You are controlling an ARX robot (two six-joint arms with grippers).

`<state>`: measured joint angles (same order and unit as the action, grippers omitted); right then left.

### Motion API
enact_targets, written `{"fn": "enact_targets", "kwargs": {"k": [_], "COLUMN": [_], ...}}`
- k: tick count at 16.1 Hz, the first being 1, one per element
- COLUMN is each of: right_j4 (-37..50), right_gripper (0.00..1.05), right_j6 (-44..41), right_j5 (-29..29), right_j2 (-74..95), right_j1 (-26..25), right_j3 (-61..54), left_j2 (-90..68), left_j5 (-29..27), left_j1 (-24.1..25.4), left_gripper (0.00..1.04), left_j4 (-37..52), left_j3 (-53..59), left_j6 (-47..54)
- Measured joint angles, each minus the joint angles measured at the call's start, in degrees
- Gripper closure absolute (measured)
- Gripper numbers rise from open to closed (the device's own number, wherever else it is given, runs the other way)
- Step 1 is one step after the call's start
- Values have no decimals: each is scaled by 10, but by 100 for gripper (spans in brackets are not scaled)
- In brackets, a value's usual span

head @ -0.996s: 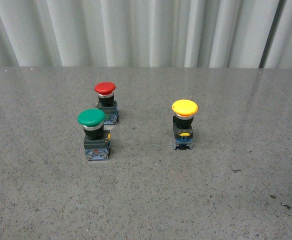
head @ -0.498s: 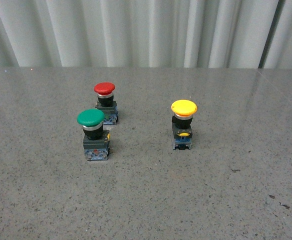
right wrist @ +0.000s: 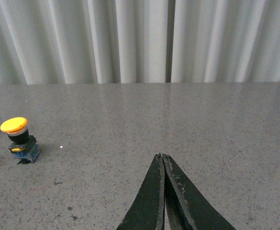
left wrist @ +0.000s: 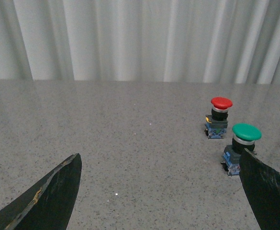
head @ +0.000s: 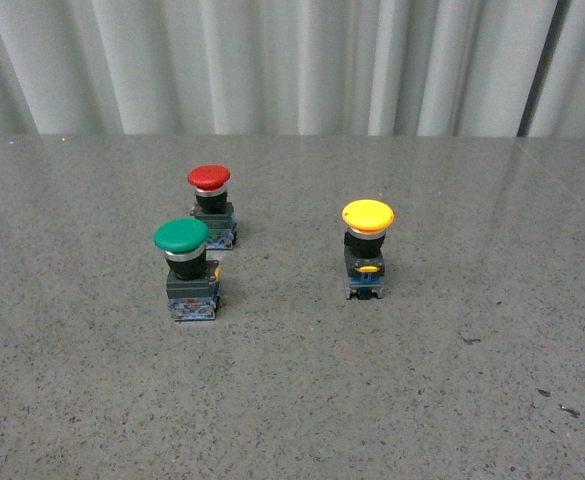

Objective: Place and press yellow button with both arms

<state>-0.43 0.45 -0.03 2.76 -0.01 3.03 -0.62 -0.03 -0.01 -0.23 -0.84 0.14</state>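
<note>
Grippers wait near; yellow button point(head: 367, 247) stands upright farther out on the table point(head: 292, 400).
Left gripper point(left wrist: 161, 191) gapes wide, empty; right gripper point(right wrist: 163, 191) is pressed closed, empty. Button looks light, rigid, top-heavy: grip the dark block base. Long axis vertical, cap up, right of the green button point(head: 187, 267) and red button point(head: 212, 205).

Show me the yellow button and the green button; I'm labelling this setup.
yellow button point(head: 368, 216), front view, on its wide yellow cap.
green button point(head: 181, 236), front view, on its green cap.
</note>
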Motion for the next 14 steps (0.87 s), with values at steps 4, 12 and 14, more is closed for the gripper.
{"fn": "enact_targets", "kwargs": {"k": [4, 12, 14], "right_j4": [0, 2, 2], "right_gripper": [103, 69, 47], "right_j6": [-1, -1, -1], "right_j5": [0, 0, 0], "right_j2": [-23, -25, -25], "right_j1": [0, 0, 0], "right_j3": [-23, -23, -23], "left_j2": [0, 0, 0], "left_j5": [0, 0, 0], "left_j1": [0, 0, 0], "left_gripper": [7, 7, 7], "left_j4": [0, 0, 0], "left_j3": [0, 0, 0], "left_j6": [0, 0, 0]}}
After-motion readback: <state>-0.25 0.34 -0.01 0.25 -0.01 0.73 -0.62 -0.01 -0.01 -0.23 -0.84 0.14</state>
